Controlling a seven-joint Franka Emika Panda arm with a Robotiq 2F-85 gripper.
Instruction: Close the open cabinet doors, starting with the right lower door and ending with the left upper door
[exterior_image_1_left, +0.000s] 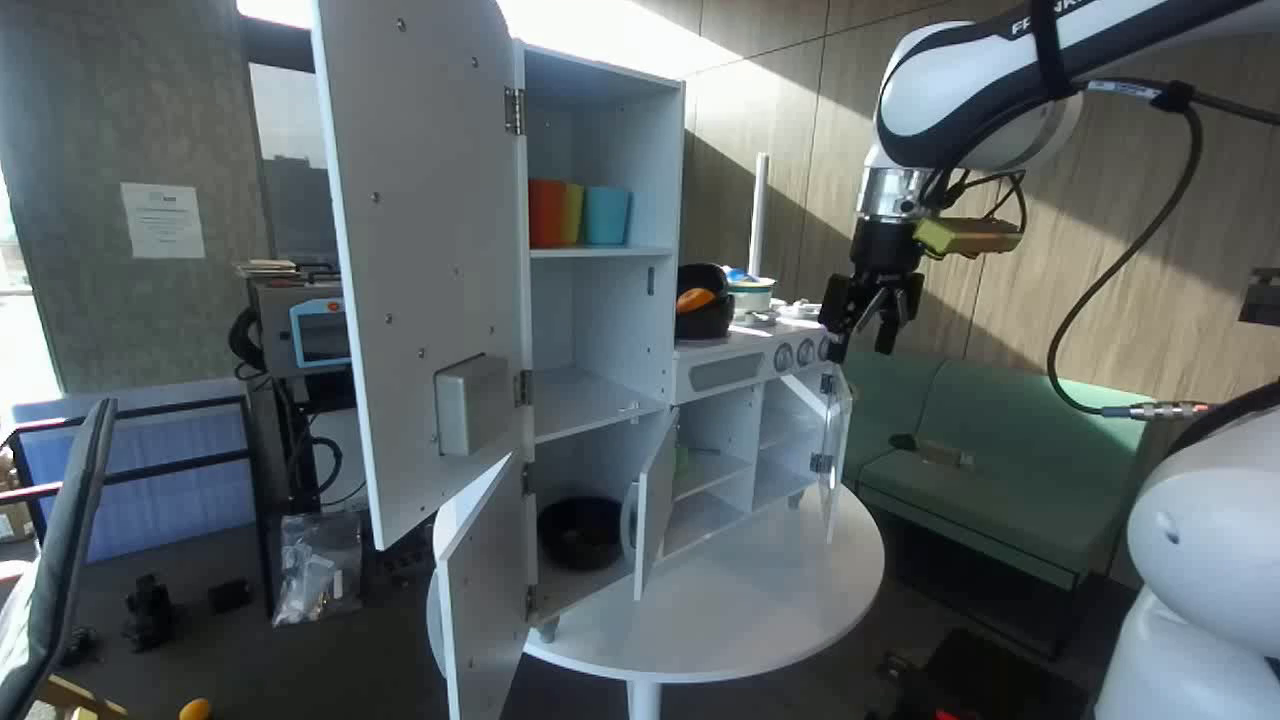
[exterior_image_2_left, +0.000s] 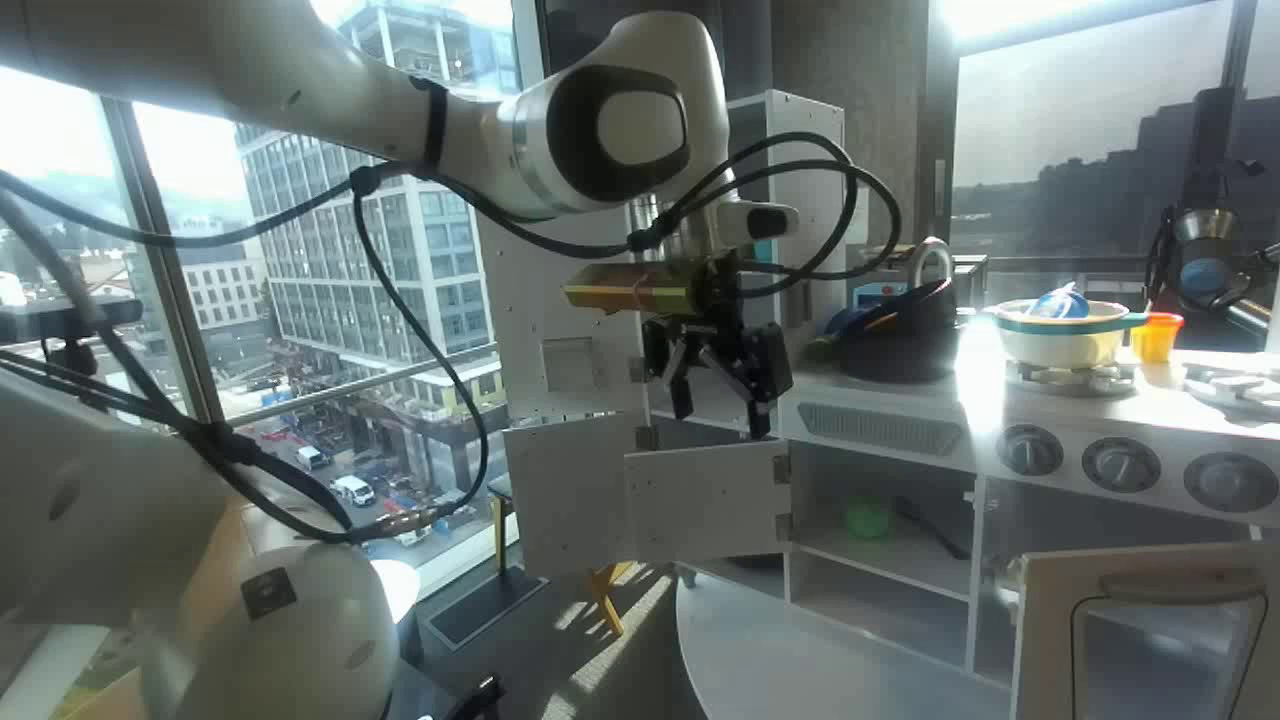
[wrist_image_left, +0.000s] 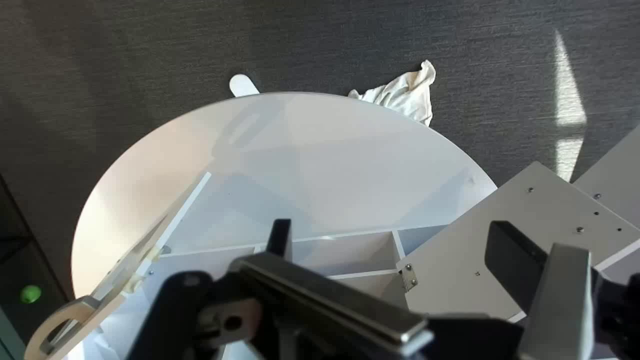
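The right lower door (exterior_image_2_left: 708, 503) stands open, hinged on the white cabinet (exterior_image_1_left: 635, 125), and the tall left upper door (exterior_image_1_left: 425, 250) is also swung outward. Before the cabinet, the gripper (exterior_image_1_left: 862, 346) hangs with its fingers spread apart. A round white table (wrist_image_left: 320, 145), partly shadowed, carries the cabinet. In the wrist view, a crumpled white cloth (wrist_image_left: 411, 97) shows beyond the table's edge, over dark floor (wrist_image_left: 160, 55). A green bench (exterior_image_1_left: 1015, 415) is placed along the wood-panelled wall (exterior_image_1_left: 1160, 310); through a window (exterior_image_2_left: 175, 160), buildings (exterior_image_2_left: 350, 240) are visible.
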